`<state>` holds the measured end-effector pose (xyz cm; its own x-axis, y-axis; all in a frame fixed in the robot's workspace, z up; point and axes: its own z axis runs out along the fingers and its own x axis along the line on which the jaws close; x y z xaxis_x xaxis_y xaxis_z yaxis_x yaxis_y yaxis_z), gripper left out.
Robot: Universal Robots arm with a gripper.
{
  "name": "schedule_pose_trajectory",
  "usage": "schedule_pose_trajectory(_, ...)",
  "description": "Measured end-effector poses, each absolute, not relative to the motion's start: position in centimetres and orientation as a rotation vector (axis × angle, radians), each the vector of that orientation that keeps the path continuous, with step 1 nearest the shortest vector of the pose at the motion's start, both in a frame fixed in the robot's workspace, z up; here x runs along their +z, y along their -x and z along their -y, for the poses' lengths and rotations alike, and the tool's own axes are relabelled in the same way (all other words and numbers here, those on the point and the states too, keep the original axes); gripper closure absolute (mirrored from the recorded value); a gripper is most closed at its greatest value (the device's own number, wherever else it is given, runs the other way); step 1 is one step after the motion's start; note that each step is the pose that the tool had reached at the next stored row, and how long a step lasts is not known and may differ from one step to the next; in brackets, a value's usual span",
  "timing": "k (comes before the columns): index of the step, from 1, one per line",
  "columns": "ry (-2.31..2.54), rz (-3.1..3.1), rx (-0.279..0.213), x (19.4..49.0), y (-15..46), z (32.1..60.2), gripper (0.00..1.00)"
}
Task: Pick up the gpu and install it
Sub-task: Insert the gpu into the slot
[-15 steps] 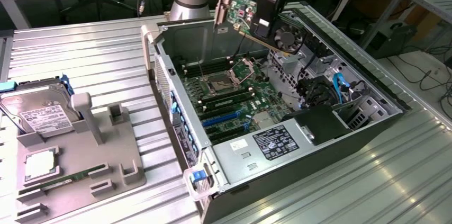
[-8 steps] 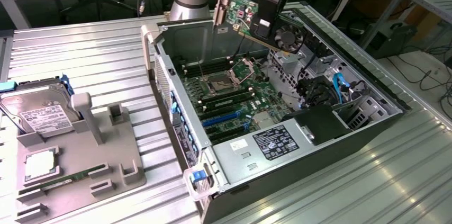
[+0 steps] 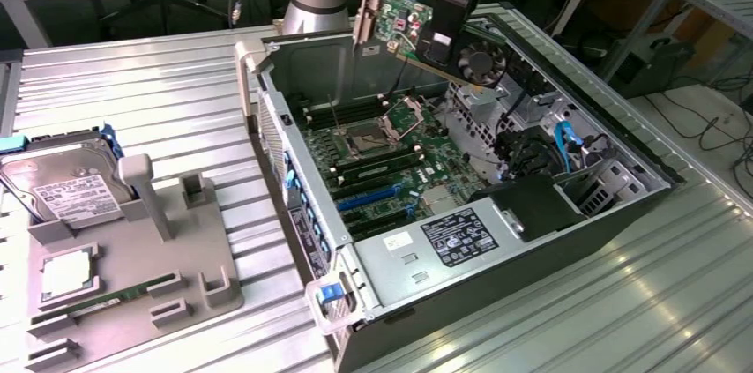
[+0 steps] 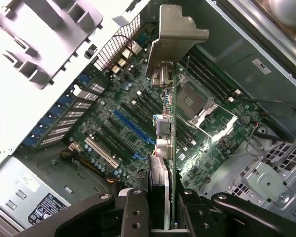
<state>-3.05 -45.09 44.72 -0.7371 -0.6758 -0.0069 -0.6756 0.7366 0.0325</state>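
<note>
Right now the gripper (image 4: 163, 212) is clamped on the gpu (image 3: 400, 20), its fingers (image 4: 135, 210) closed narrowly against the two faces of the card. The card hangs in the air above the open computer case (image 3: 506, 302), touching nothing below it. In the exterior view it is tilted, with its silver bracket (image 3: 367, 3) toward the exterior view's left and its black fan (image 3: 480, 63) lower, toward the exterior view's right, over the far end of the case. The wrist view shows the card edge-on, with the motherboard (image 3: 389, 170) and its slots under it.

The case lies on its side on the ribbed metal table (image 3: 141, 82), its inside facing up. The CPU socket (image 3: 367, 137) sits on the board, and the power supply (image 3: 436, 245) fills the case's near end. Near the table's edge at the exterior view's left stands a grey holder (image 3: 176, 302) with a hard drive (image 3: 59, 181) leaning in it and a RAM stick (image 3: 118, 295) lying in a slot.
</note>
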Motion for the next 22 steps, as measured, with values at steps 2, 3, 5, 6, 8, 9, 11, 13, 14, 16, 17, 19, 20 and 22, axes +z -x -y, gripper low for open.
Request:
schedule_pose_trajectory(2, -1.155, 2.915, -0.051, 44.72, 3.05, 45.09, 0.72)
schedule_pose_trajectory(3, -1.17, 2.909, -0.051, 44.72, 3.04, 45.1, 0.72)
schedule_pose_trajectory(5, -1.183, 2.904, -0.051, 44.72, 3.05, 45.1, 0.72)
schedule_pose_trajectory(6, -1.19, 2.901, -0.051, 44.72, 3.05, 45.1, 0.72)
schedule_pose_trajectory(8, -1.203, 2.895, -0.051, 44.72, 3.05, 45.1, 0.72)
schedule_pose_trajectory(9, -1.209, 2.892, -0.051, 44.72, 3.05, 45.1, 0.72)
schedule_pose_trajectory(11, -1.221, 2.887, -0.051, 44.72, 3.05, 45.1, 0.72)
schedule_pose_trajectory(13, -1.231, 2.883, -0.051, 44.72, 3.05, 45.1, 0.72)
schedule_pose_trajectory(14, -1.24, 2.879, -0.051, 44.72, 3.05, 45.11, 0.72)
schedule_pose_trajectory(16, -1.252, 2.874, -0.051, 44.72, 3.05, 45.13, 0.72)
schedule_pose_trajectory(17, -1.258, 2.871, -0.051, 44.72, 3.05, 45.14, 0.72)
schedule_pose_trajectory(19, -1.269, 2.866, -0.051, 44.72, 3.05, 45.15, 0.72)
schedule_pose_trajectory(20, -1.272, 2.864, -0.051, 44.72, 3.05, 45.16, 0.72)
schedule_pose_trajectory(22, -1.284, 2.859, -0.051, 44.72, 3.05, 45.16, 0.72)
